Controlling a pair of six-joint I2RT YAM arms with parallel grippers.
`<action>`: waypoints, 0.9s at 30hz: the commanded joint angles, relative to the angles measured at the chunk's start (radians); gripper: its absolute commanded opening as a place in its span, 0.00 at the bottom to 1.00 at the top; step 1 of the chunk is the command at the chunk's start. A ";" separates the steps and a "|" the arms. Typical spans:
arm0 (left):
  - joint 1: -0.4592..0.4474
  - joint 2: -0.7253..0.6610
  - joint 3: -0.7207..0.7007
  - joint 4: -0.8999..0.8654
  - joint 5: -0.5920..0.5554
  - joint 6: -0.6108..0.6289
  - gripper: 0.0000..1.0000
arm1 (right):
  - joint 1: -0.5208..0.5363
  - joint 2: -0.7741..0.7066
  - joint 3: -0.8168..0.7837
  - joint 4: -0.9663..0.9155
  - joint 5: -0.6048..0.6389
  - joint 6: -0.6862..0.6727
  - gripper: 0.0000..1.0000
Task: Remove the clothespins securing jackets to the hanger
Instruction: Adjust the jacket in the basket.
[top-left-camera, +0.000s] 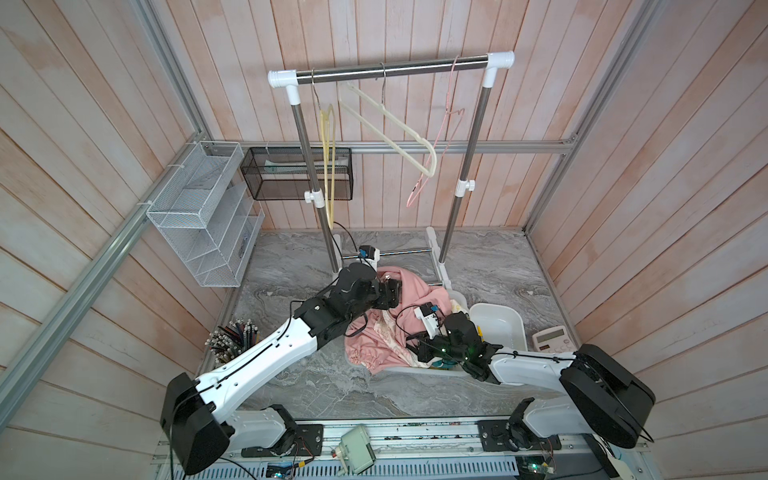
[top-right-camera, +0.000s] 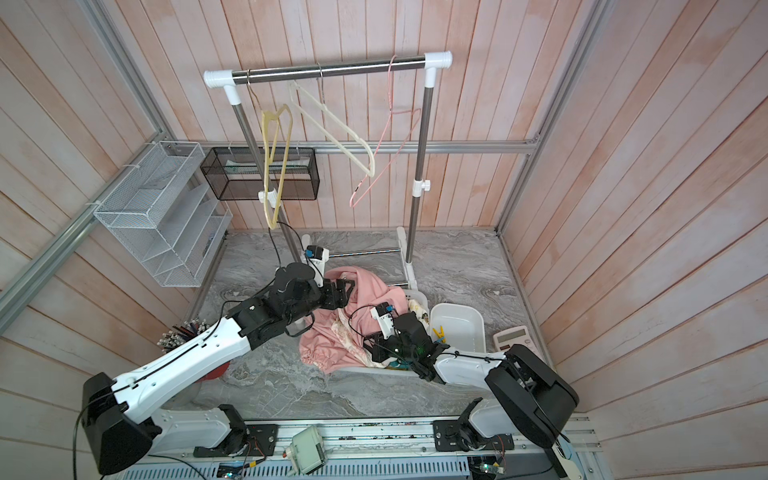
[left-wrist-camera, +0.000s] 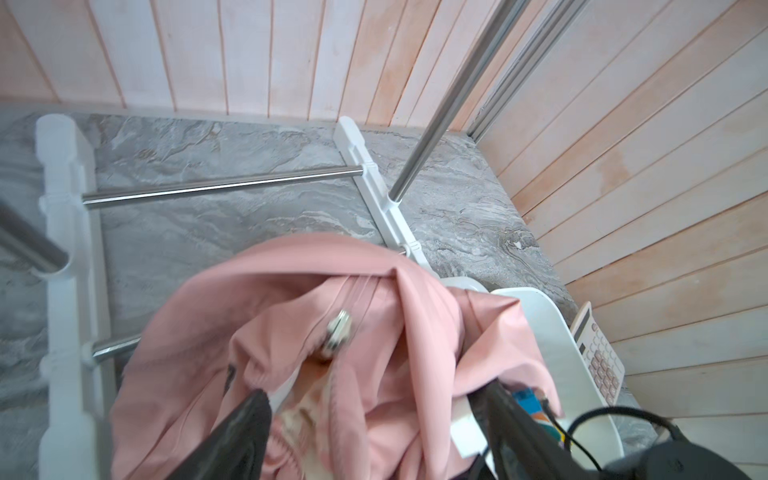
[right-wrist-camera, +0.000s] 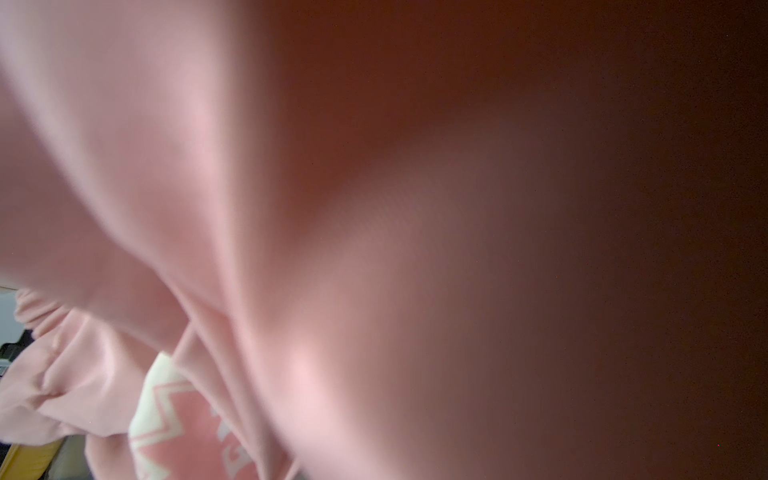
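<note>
A cup of pencils (top-left-camera: 232, 336) stood at the left edge of the desk (top-left-camera: 324, 390), beside the left arm. The left hand (left-wrist-camera: 374, 390) hovered over the pink jacket (top-left-camera: 415, 291). Its dark fingers (left-wrist-camera: 245, 424) were spread wide on either side of the crumpled cloth and gripped nothing. The jacket lay in a heap in and over a white basket on the desk in front of the clothes rack (top-left-camera: 390, 68), whose hangers (top-left-camera: 390, 124) hung bare, and some of its cream lining showed.

The right hand (top-left-camera: 419, 352) was pushed into the right side of the heap, and its wrist view showed mostly blurred pink fabric. Its jaws were closed, but whether they pinched any cloth could not be told.

Just right of the heap, a yellow clothespin (top-right-camera: 438, 332) lay in a white tub (top-left-camera: 498, 322). A calculator (top-left-camera: 550, 340) sat beyond it, near the wall.
</note>
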 joint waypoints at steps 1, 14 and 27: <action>0.043 0.098 0.029 0.024 0.105 0.084 0.82 | -0.002 0.042 -0.039 -0.239 0.090 -0.041 0.00; 0.008 0.296 -0.096 -0.063 0.067 -0.003 0.65 | -0.039 0.026 -0.007 -0.332 0.120 -0.111 0.00; -0.008 0.448 -0.320 0.093 0.054 -0.134 0.64 | -0.057 -0.241 0.007 -0.424 0.085 -0.155 0.39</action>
